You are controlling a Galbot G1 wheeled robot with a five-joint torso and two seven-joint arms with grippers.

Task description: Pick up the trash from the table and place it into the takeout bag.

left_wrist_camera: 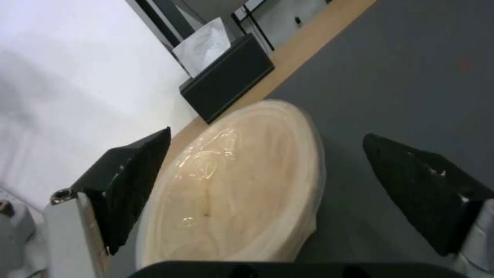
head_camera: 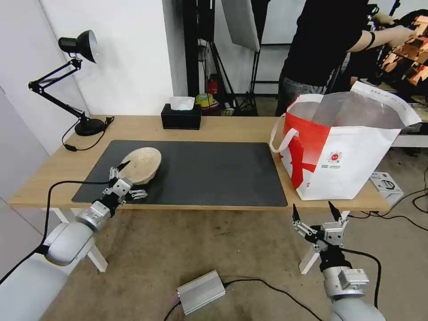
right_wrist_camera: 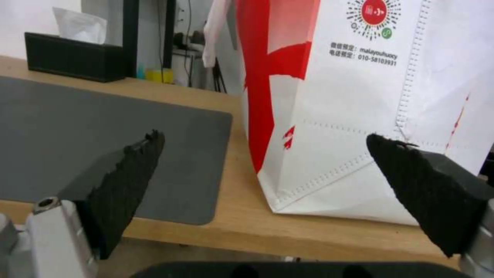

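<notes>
A beige shallow pulp bowl (head_camera: 141,164) sits tilted on the left part of the dark grey mat (head_camera: 209,174) that covers the light-wood table (head_camera: 232,129). My left gripper (head_camera: 133,179) is open at the bowl's near rim. In the left wrist view the bowl (left_wrist_camera: 242,185) lies between the two spread fingers, and one finger (left_wrist_camera: 134,181) is at its edge. The white and red takeout bag (head_camera: 352,156) stands open at the table's right end. My right gripper (head_camera: 315,213) hangs open above the table's front edge, just before the bag (right_wrist_camera: 370,116).
A black tissue box (head_camera: 181,117) stands at the table's back middle and a black desk lamp (head_camera: 76,76) at the back left. A person stands behind the bag. A silver box (head_camera: 201,292) and cables lie on the floor in front of the table.
</notes>
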